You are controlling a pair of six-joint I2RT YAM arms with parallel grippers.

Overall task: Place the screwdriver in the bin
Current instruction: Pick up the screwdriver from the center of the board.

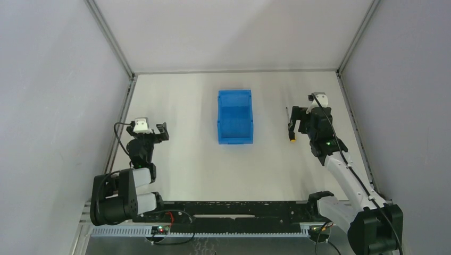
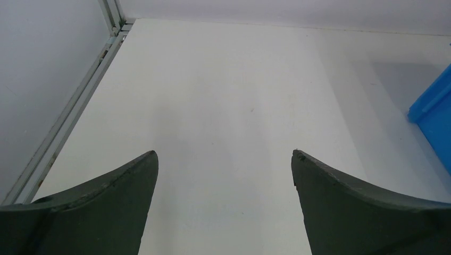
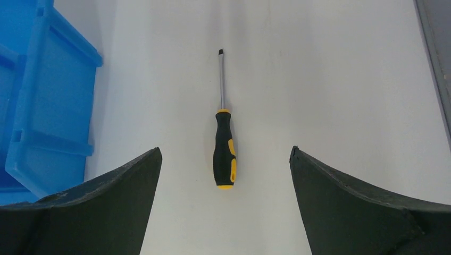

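Note:
The screwdriver (image 1: 290,127) lies flat on the white table, right of the blue bin (image 1: 219,118), with its thin shaft pointing to the far side and its black and yellow handle nearer me. My right gripper (image 1: 299,121) is open and empty, hovering just above and right of it. In the right wrist view the screwdriver (image 3: 223,127) lies centred ahead of the open right gripper (image 3: 225,149), untouched, and the bin (image 3: 48,106) is at the left. My left gripper (image 1: 157,133) is open and empty, far left of the bin. The left wrist view shows the left gripper (image 2: 224,154) over bare table and a bin corner (image 2: 433,111).
Aluminium frame rails (image 1: 121,114) run along the table's left, back and right edges, with grey walls behind them. The right rail (image 3: 433,64) shows well to the right of the screwdriver. A black rail (image 1: 228,210) joins the arm bases at the near edge.

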